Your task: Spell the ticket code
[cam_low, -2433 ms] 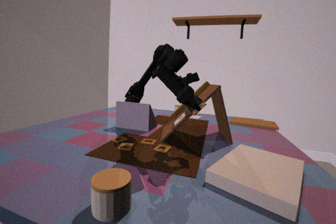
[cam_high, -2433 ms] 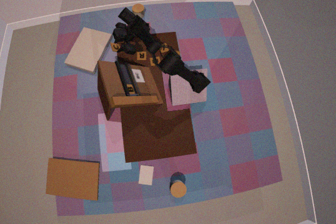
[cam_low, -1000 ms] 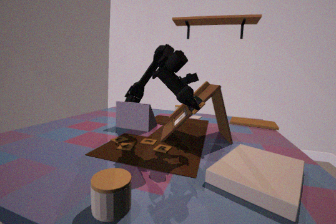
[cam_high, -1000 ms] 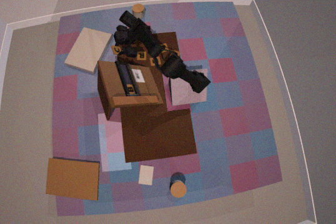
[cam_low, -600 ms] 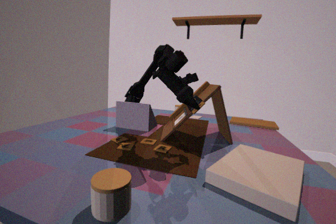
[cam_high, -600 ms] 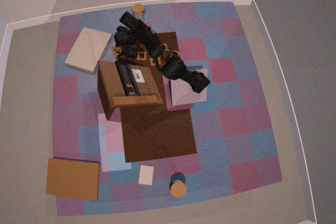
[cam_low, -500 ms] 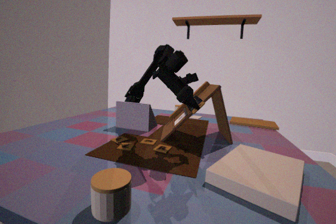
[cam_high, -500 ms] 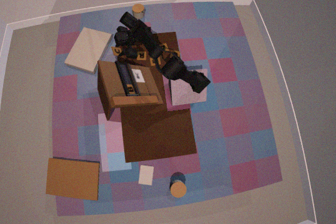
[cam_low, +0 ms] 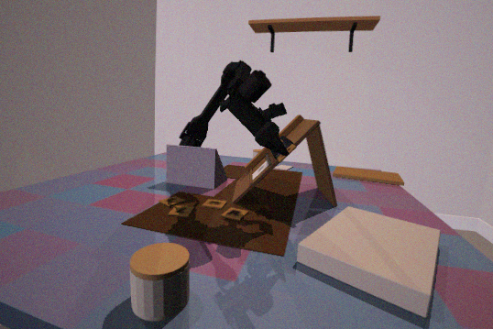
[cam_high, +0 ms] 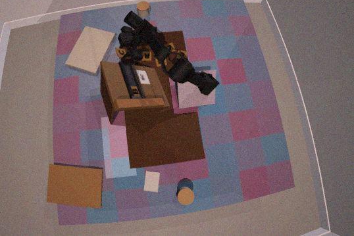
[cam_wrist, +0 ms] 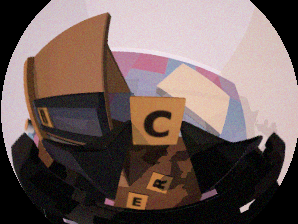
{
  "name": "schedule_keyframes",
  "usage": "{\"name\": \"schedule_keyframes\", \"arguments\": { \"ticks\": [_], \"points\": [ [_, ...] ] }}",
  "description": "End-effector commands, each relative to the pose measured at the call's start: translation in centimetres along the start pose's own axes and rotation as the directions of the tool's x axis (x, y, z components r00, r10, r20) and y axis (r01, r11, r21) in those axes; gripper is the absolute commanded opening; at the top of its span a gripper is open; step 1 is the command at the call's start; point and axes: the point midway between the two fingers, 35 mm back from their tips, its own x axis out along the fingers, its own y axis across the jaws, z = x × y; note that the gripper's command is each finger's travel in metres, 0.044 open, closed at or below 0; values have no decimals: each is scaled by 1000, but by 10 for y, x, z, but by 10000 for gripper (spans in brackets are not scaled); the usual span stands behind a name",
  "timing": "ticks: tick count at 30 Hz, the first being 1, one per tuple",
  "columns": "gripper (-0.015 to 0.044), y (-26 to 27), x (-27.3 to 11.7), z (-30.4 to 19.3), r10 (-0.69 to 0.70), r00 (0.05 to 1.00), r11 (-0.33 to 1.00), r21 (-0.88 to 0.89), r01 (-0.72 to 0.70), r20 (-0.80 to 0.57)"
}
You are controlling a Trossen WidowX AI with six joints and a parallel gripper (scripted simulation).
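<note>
My gripper (cam_high: 122, 54) (cam_wrist: 156, 124) is shut on the C tile (cam_high: 120, 51) (cam_wrist: 157, 120), which faces the wrist camera upright. It holds the tile off the mat, just outside the near end of the dark letter rail (cam_high: 126, 72) (cam_wrist: 77, 120) on the sloping board (cam_high: 112, 79) (cam_wrist: 75, 65). A B tile (cam_high: 135, 91) (cam_wrist: 44, 117) sits in the rail at its far end. The ticket (cam_high: 143, 77) (cam_low: 261, 169) is on the board; its print is too small to read. The R tile (cam_high: 147, 56) (cam_wrist: 159, 183) and E tile (cam_wrist: 136, 201) lie on the mat.
More tiles lie partly behind the arm on the brown mat (cam_high: 164, 141). A cream box (cam_high: 90, 49) (cam_low: 367, 252) and a lidded jar (cam_high: 143, 8) (cam_low: 159, 279) stand near the gripper side. A lilac block (cam_high: 197, 93) (cam_low: 190, 165) stands by the arm's base.
</note>
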Motion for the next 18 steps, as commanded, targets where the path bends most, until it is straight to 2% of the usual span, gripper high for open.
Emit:
{"name": "schedule_keyframes", "arguments": {
  "ticks": [1,18],
  "points": [
    [0,3,0,-2,2,1000,1000,9,-2,-1],
    [0,12,0,-2,2,1000,1000,9,-2,-1]
  ]
}}
